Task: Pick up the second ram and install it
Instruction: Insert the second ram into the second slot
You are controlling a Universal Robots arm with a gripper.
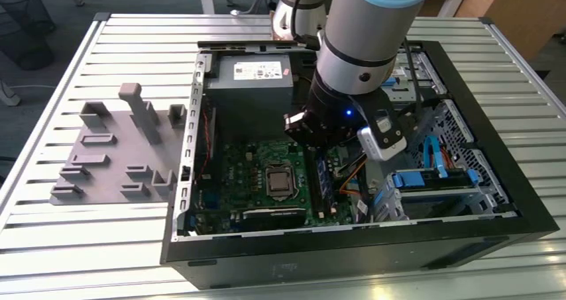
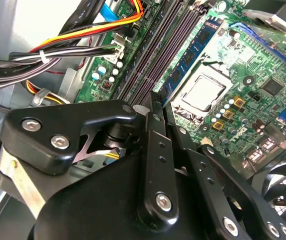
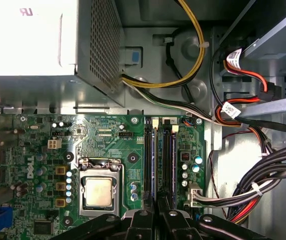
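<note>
While the slatted white table [image 1: 79, 55] carries the open computer case [image 1: 495, 181] and grey holder tray [image 1: 106, 154], the fingers [image 2: 155, 107] pinch the second ram [image 3: 159, 202] above the motherboard slots [image 3: 148, 155].

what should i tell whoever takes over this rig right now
Gripper: low inside the open pc case, directly over the memory slots; nearly shut.
Things: one seated ram stick stands in the slot beside the cpu socket. The grey holder tray sits on the table outside the case, at the exterior view's left.
Done: the arm is at the slots with one stick in place.
Left: the second ram cannot be made out as seated or in the gripper, so check it before calling the install finished.
</note>
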